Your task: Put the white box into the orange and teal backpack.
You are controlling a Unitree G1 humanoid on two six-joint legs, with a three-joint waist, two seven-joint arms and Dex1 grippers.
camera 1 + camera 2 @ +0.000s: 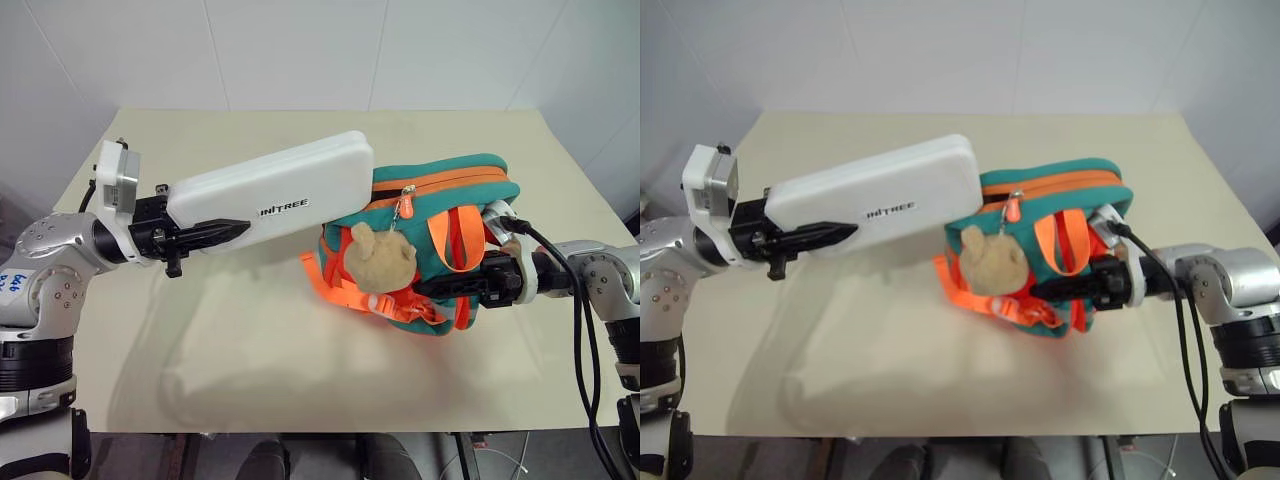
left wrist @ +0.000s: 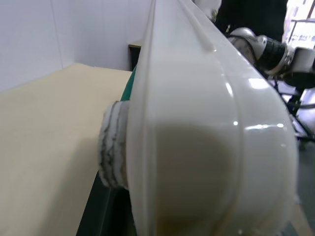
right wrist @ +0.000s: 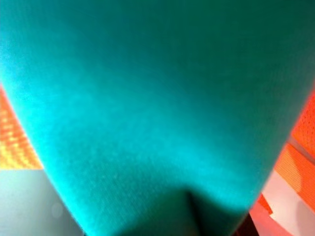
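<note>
1. The left gripper [image 1: 215, 232] is clamped on the near end of the white box [image 1: 270, 195]: one black finger lies across the box's lettered face, and in the left wrist view a pad [image 2: 113, 145] presses the opposite face.
2. The box is lifted clear of the table [image 1: 250, 350] and held roughly level. Its far end points at the orange and teal backpack [image 1: 440, 215] and overlaps the bag's upper left corner by the orange zipper line.
3. The right gripper [image 1: 440, 285] is shut on the front of the backpack, near the orange straps [image 1: 450, 240] and just beside the tan plush bear [image 1: 378, 258]; teal fabric bunches close against it in the right wrist view.
4. The backpack stands on the table's right half, propped by that grip. I cannot tell how far its zipper is open.
5. Handling, as a judgement: the box looks rigid, glossy and smooth, so it may slip or pivot when gripped at one end; its length gives leverage against the fingers.
6. The bag is soft and will sag; its mouth probably needs holding taut while the box's rounded corner goes in first.
</note>
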